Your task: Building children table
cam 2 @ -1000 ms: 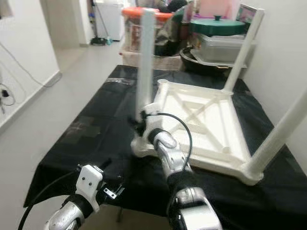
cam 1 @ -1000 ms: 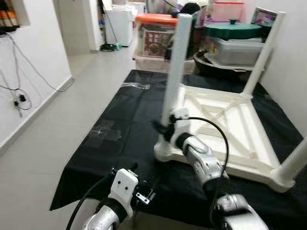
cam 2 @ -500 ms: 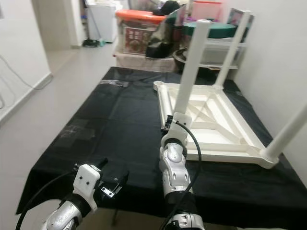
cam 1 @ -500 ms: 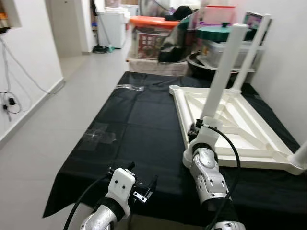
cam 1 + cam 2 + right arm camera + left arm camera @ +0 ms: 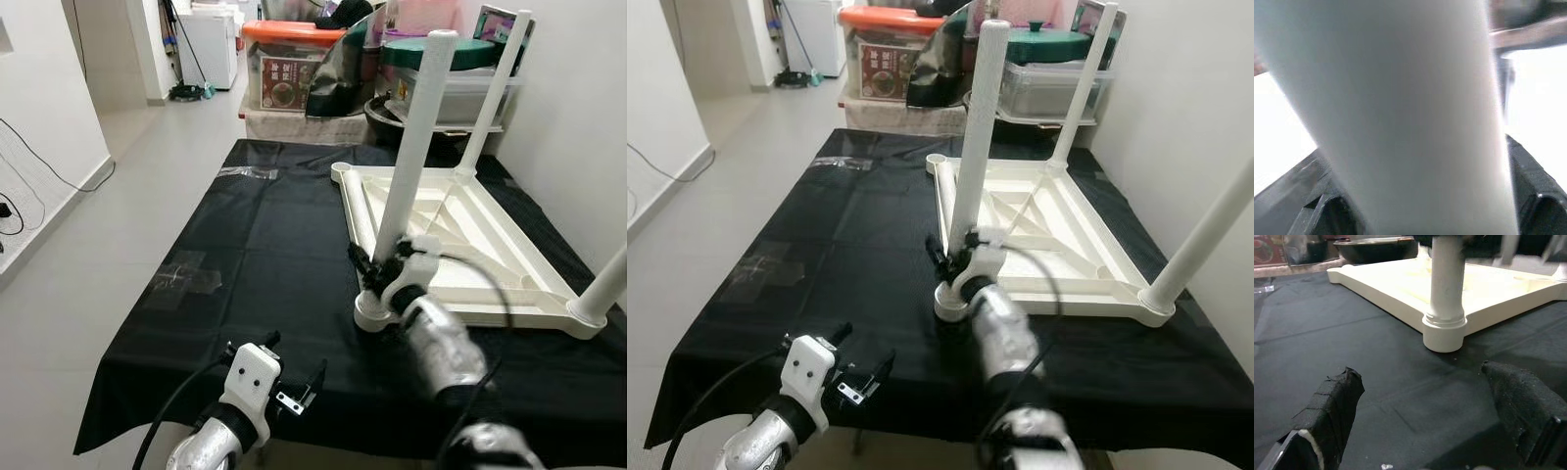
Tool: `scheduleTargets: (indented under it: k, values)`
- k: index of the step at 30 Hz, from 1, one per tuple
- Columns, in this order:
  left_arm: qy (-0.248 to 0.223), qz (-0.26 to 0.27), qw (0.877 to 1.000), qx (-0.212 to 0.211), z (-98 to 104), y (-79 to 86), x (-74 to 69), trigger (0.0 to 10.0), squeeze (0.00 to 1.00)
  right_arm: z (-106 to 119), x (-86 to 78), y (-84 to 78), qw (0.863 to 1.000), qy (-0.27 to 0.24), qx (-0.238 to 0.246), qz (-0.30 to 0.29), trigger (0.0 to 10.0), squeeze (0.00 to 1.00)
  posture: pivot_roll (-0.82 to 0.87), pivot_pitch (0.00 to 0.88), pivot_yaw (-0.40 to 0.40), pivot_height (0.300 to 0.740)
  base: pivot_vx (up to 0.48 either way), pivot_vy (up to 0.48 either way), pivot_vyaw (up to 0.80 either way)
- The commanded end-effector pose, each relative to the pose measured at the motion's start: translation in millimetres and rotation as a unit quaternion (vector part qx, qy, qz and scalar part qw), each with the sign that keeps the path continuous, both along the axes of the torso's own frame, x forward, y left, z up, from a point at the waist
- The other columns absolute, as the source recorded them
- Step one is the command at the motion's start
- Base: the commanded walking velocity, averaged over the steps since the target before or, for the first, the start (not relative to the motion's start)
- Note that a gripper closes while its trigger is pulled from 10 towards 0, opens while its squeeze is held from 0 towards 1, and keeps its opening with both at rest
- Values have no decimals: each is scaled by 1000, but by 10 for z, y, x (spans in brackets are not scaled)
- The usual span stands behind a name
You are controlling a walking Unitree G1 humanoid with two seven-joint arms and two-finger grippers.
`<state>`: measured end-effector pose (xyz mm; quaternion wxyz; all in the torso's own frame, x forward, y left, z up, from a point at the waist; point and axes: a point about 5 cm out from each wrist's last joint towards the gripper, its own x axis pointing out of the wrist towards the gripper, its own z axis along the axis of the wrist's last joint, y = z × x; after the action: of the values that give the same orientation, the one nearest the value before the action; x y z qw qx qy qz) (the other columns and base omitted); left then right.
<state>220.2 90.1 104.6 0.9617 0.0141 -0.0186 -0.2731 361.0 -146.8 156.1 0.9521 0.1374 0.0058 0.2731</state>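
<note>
Three white legs stood up from the upturned table top (image 5: 490,245), which lay on the black cloth (image 5: 255,264). The right gripper (image 5: 384,266) stood open around the nearest leg (image 5: 411,157) just above its corner socket. The left gripper (image 5: 1430,396) hung released near that same corner, fingers apart over the cloth.

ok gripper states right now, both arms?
Left gripper: open, holding nothing, low over the black cloth.
Right gripper: open around the near table leg, just above its socket.
</note>
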Motion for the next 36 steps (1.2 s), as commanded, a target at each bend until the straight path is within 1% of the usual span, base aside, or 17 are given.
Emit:
scheduleTargets:
  k: [1, 3, 7, 9, 10, 12, 13, 14, 15, 16, 22, 26, 27, 28, 30, 33, 36]
  values:
    - [8, -6, 1000, -1, -31, -25, 8, 10000, 0, -12, -74, 204, 992, 4, -9, 128, 10000, 0, 116, 0, -70, 740, 0, 0, 0]
    - [8, -7, 1000, -1, -32, -27, 11, 10000, 0, -8, -191, 273, 962, 8, -45, 271, 10000, 0, 118, 0, -71, 740, 0, 0, 0]
    - [7, -5, 1000, 0, -32, -29, 11, 10000, 0, -37, -249, 377, 926, 9, -84, 368, 10000, 0, 126, 0, -82, 740, 0, 0, 0]
    - [7, -5, 1000, 0, -32, -29, 11, 10000, 0, -37, -249, 377, 926, 9, -84, 368, 10000, 0, 126, 0, -82, 740, 0, 0, 0]
    - [7, -2, 1000, 0, -32, -29, 10, 10000, 0, -69, -275, 502, 899, 6, -116, 421, 10000, 0, 124, 0, -79, 740, 0, 0, 0]
    - [7, -2, 1000, 0, -31, -29, 8, 10000, 0, -84, -281, 553, 891, 3, -130, 434, 10000, 0, 126, 0, -80, 740, 0, 0, 0]
    - [7, -2, 1000, -1, -31, -29, 7, 10000, 0, -97, -285, 612, 887, -1, -141, 440, 7294, 0, 126, 0, -79, 740, 0, 0, 0]
    - [7, -2, 1000, -1, -31, -29, 7, 10000, 0, -97, -285, 612, 887, -1, -141, 440, 7294, 0, 126, 0, -79, 740, 0, 0, 0]
    - [7, -2, 1000, -1, -30, -29, 6, 10000, 0, -106, -277, 654, 887, -4, -149, 436, 0, 0, 126, 0, -79, 740, 0, 0, 0]
    - [7, -2, 1000, -1, -30, -29, 6, 10000, 0, -106, -277, 654, 887, -4, -149, 436, 0, 0, 126, 0, -79, 740, 0, 0, 0]
    - [8, -1, 1000, -3, -28, -31, 4, 10000, 0, -49, -74, 668, 950, -26, -152, 272, 0, 0, 118, 0, -77, 740, 0, 0, 0]
    - [8, -1, 1000, -3, -27, -32, 1, 10000, 0, -39, -27, 638, 964, -21, -136, 229, 0, 0, 118, 0, -77, 740, 0, 0, 0]
    - [8, -5, 1000, -4, -28, -33, 2, 10000, 0, -60, 61, 551, 988, -2, -126, 92, 0, 0, 108, 0, -71, 740, 0, 0, 0]
    - [8, -5, 1000, -4, -28, -33, 2, 10000, 0, -60, 61, 551, 988, -2, -126, 92, 0, 0, 108, 0, -71, 740, 0, 0, 0]
    - [9, -9, 1000, -4, -29, -33, 2, 10000, 0, -129, 115, 251, 977, 42, -114, -173, 0, 0, 108, 0, -71, 740, 0, 0, 0]
    - [9, -9, 1000, -4, -28, -33, 4, 10000, 0, -160, 74, 99, 953, 55, -111, -275, 0, 0, 109, 0, -70, 740, 0, 0, 0]
    - [9, -9, 1000, -4, -28, -33, 4, 10000, 0, -160, 74, 99, 953, 55, -111, -275, 0, 0, 109, 0, -70, 740, 0, 0, 0]
